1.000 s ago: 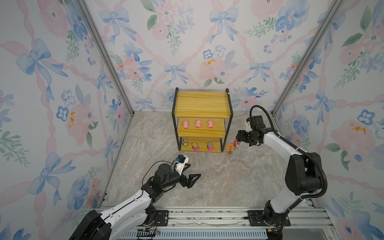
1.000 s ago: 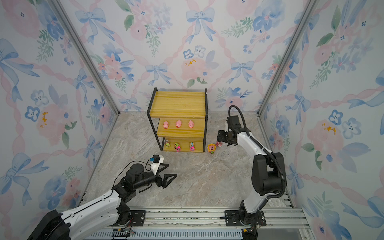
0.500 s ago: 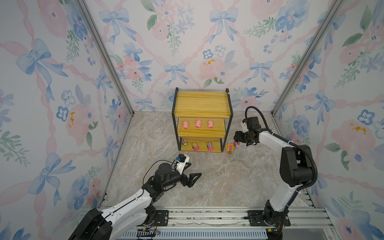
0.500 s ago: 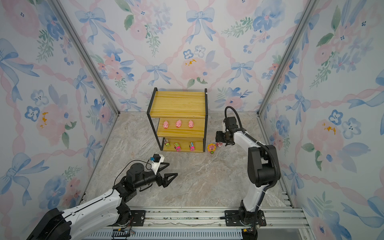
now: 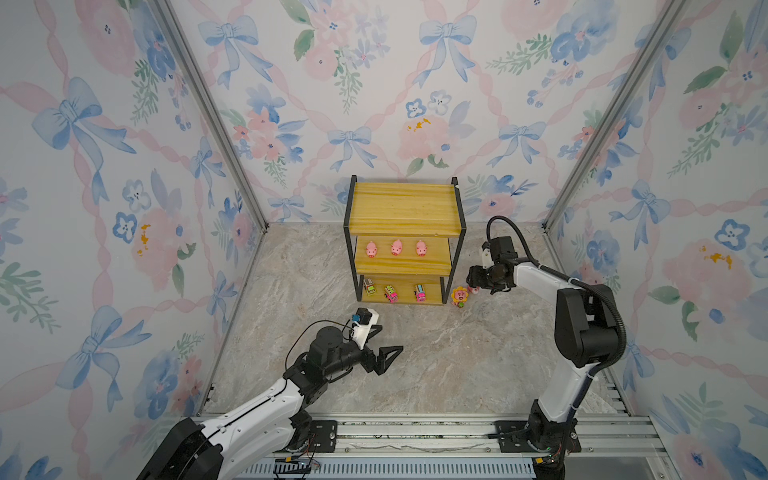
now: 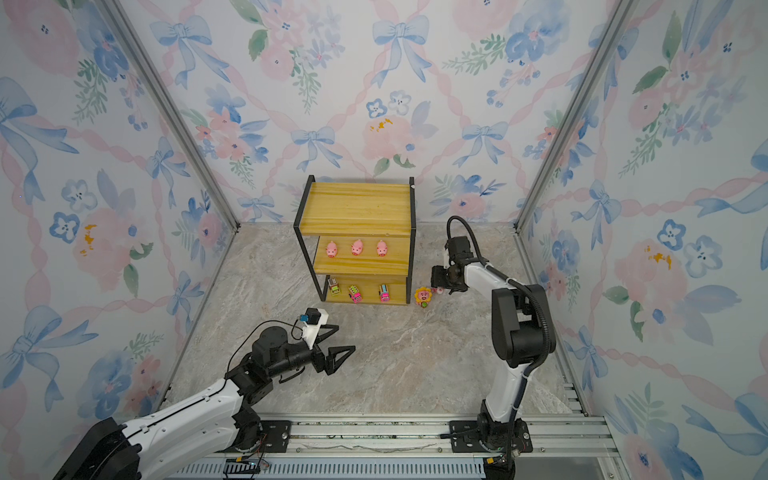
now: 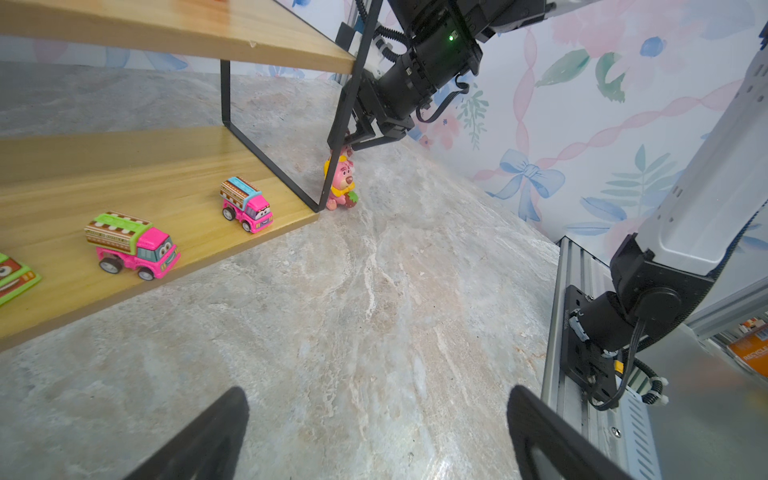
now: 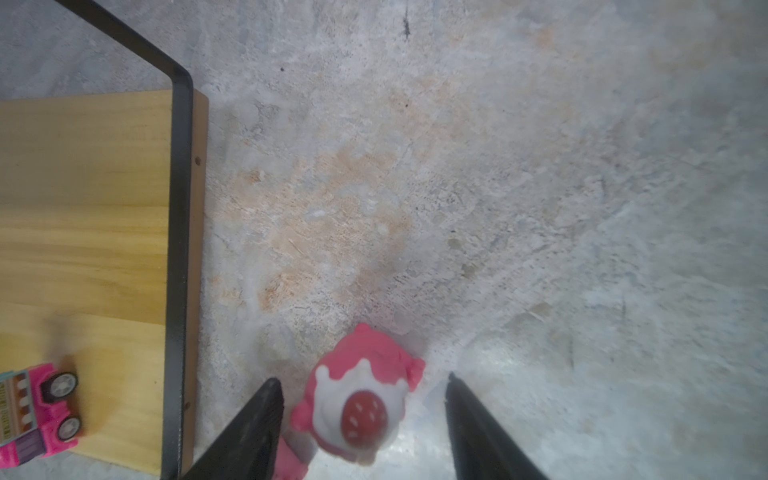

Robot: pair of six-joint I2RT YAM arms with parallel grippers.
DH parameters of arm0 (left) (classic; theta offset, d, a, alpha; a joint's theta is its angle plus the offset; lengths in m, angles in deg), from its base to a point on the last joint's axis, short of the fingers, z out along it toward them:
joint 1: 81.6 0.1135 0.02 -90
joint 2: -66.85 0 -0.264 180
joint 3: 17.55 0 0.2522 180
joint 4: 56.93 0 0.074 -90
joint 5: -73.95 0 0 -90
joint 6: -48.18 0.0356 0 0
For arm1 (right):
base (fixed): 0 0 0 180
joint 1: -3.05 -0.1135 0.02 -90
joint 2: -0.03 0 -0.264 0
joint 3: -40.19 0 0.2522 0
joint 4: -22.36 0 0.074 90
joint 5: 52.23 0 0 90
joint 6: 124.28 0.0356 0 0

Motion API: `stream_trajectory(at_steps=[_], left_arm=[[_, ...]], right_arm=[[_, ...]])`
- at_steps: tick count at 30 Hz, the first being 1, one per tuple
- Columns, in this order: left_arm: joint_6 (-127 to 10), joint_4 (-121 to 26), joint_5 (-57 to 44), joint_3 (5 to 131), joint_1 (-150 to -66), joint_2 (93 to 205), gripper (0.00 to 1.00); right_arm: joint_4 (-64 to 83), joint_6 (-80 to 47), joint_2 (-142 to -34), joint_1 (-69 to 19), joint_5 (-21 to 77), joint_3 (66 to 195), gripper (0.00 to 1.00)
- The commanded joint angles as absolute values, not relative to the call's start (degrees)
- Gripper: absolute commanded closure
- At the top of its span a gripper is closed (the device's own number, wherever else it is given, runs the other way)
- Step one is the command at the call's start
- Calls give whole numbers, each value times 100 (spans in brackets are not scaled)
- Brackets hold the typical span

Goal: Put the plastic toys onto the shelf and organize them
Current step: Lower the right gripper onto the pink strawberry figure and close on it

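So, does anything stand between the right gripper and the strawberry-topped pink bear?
Nothing visible does. The right gripper, jaws open, straddles the strawberry-topped bear beside the shelf; the sunflower bear stands outside it.

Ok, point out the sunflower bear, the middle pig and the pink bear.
sunflower bear point(image 5: 459, 295), a top view, on its face.
middle pig point(image 5: 396, 247), a top view, on its back.
pink bear point(image 8: 360, 395), right wrist view, on its head.

You see the right gripper point(image 8: 362, 379) with its jaws spread either side of a pink bear figurine point(image 8: 357, 399), which stands on the marble surface point(image 8: 498, 187). A clear gap shows at one finger point(image 8: 473, 432). Just beside the bear, the shelf point(image 8: 83, 208) board carries a pink toy vehicle point(image 8: 29, 415) near its framed edge.
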State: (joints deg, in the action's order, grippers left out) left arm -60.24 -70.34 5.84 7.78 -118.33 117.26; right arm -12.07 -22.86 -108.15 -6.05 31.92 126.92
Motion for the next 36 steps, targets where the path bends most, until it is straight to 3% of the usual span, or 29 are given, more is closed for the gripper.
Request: stream_trajectory(at_steps=[1,32,36], left_arm=[[-5984,-7113,540,781,-11860,11732,2],[-6004,-7117,452,690,-11860,11589,2],[-5994,-7113,443,684,-11860,11582,2]], right_arm=[[-1239,-2339,-11051,-671,3131,12852,36],[-1646,-2257,-11466,-741,3346,13301,44],[-1674,-2261,-11493,-739,3323,13331,49]])
